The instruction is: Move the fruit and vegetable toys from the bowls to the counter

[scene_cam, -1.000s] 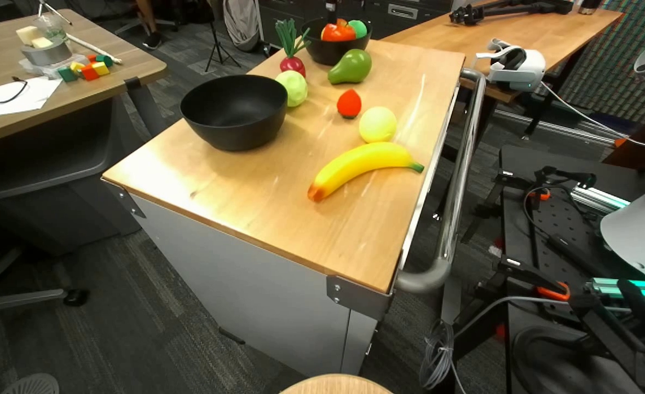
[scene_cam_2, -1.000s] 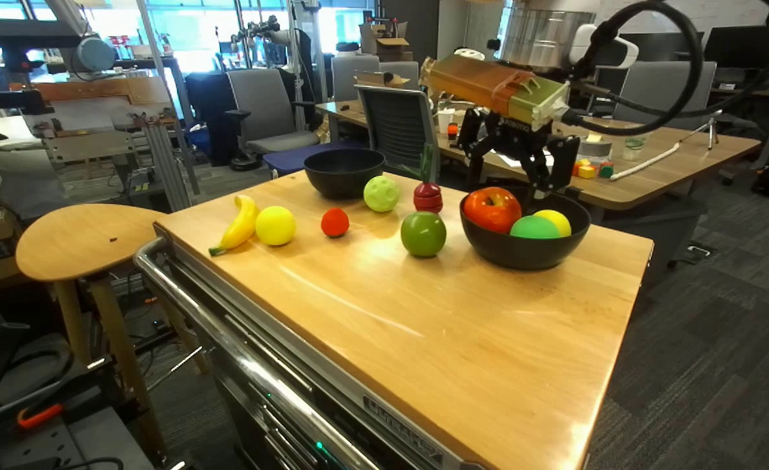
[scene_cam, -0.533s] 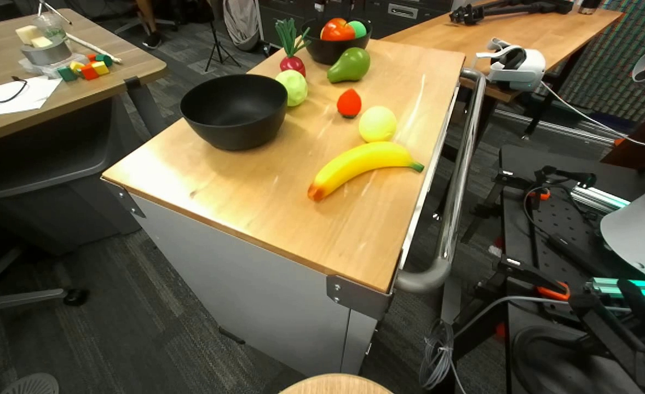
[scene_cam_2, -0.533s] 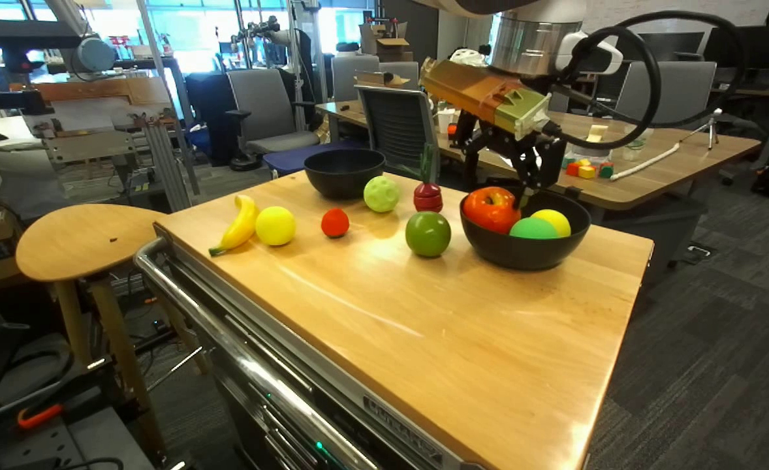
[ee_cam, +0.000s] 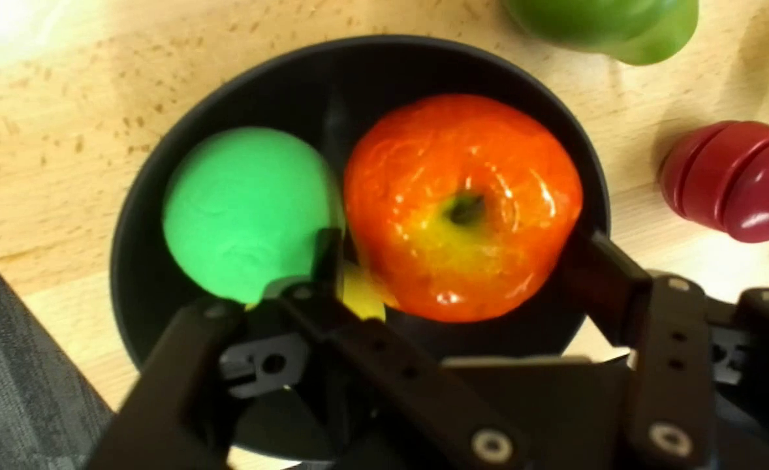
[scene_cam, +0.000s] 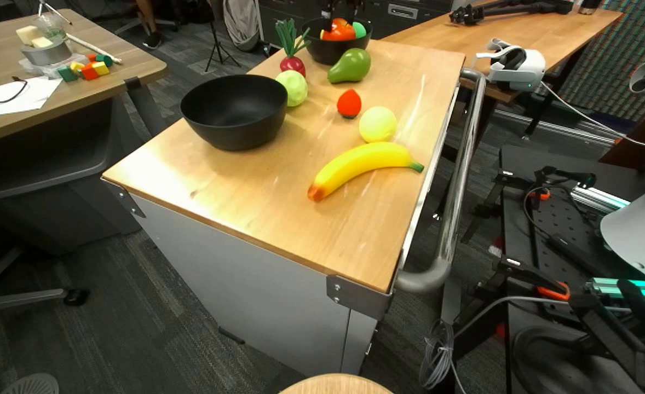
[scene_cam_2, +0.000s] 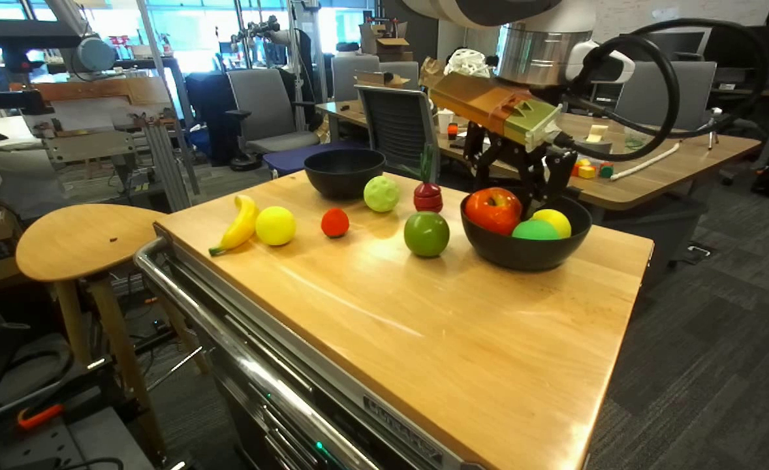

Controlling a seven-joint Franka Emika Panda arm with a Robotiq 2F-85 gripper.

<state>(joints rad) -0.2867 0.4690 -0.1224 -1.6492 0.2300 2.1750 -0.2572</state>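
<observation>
Wrist view: red apple sits in a black bowl, btwn the fingers of the gripper. Jaws stand wide, one each side of it; can't tell re contact. Green ball lies just past one finger, same bowl; yel. piece mostly hidden under that finger & the ball. On the table, near the bowl: pear, cut off at the edge, & dk.-red radish, bulb only.

In an exterior view: gripper hangs at the top edge, mostly cropped, dark on dark bkgd. Apple & green ball poke above the rim. Adds radish leaves, whole pear on its side, plus 2nd black bowl w/ lt.-green ball just beside it. Banana, yel. ball & red-orange piece lie toward the metal rail.

In an exterior view: arm shows above the apple's bowl. One finger sits btwn apple & yel. piece, tip hidden; the other's tip is hidden behind the apple. Yel. piece is plainer here, behind green ball; pear shows round end only.
</observation>
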